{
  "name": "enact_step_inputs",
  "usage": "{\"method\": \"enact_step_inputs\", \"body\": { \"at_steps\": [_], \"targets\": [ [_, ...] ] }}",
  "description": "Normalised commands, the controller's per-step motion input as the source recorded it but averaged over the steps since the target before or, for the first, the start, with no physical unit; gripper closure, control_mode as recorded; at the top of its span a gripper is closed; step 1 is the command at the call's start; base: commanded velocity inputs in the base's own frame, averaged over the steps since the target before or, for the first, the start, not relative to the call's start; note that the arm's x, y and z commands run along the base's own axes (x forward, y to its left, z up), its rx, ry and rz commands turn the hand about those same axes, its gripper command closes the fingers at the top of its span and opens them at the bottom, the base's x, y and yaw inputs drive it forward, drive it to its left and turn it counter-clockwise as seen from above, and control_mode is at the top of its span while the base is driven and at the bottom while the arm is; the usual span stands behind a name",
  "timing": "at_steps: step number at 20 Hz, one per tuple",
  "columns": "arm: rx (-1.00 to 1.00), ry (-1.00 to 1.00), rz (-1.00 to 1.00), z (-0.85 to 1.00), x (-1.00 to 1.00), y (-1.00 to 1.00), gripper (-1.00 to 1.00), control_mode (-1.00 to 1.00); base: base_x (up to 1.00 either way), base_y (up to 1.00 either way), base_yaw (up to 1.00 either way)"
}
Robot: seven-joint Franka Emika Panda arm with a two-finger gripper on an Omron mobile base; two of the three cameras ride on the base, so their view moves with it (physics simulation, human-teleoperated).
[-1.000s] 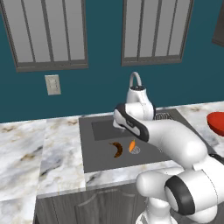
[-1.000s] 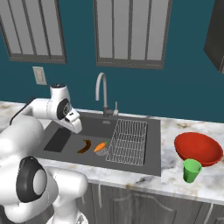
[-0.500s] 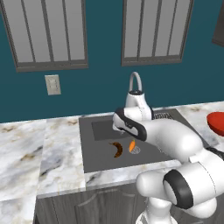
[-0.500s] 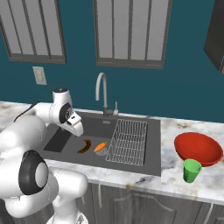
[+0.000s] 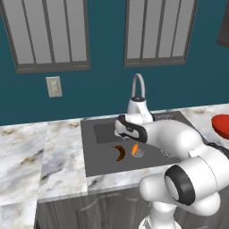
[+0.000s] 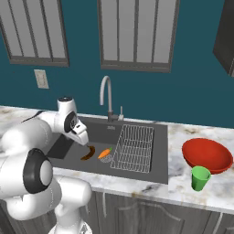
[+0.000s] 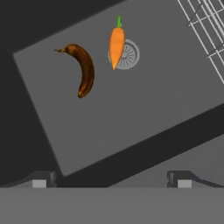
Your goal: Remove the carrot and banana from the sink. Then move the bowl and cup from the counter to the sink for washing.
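Hand view: banana [image 7: 83, 70], carrot [image 7: 116, 43] unlabelled, apart.

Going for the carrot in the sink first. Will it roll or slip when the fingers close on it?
The carrot is round and tapered, so it will probably roll or squirt toward its thin tip under a squeeze. It lies partly over the drain, so it may rock. It looks rigid and likely light. The gripper is open above the basin.

Two grey-framed windows [image 6: 135, 34] with vertical bars on a teal wall [image 6: 192, 91], beige wall switch plate [image 5: 54, 86] left of the basin, dark upper cabinet [image 6: 225, 36] at far right, dark grey lower cabinet doors [image 6: 132, 214] with curved handles
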Motion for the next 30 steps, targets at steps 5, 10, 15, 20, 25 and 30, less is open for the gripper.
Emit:
{"method": "enact_step_inputs", "body": {
  "at_steps": [5, 10, 15, 20, 25, 30],
  "targets": [
    [0.0, 0.0, 0.0, -0.22, 0.1, 0.0, -1.0, -1.0, 0.0, 0.0, 0.0],
    [0.0, 0.0, 0.0, -0.22, 0.11, 0.0, -1.0, -1.0, 0.0, 0.0, 0.0],
    [0.0, 0.0, 0.0, -0.23, 0.08, 0.0, -1.0, -1.0, 0.0, 0.0, 0.0],
    [0.0, 0.0, 0.0, -0.23, 0.08, 0.0, -1.0, -1.0, 0.0, 0.0, 0.0],
    [0.0, 0.0, 0.0, -0.21, 0.07, 0.0, -1.0, -1.0, 0.0, 0.0, 0.0],
    [0.0, 0.0, 0.0, -0.2, 0.08, 0.0, -1.0, -1.0, 0.0, 0.0, 0.0]
  ]
}}
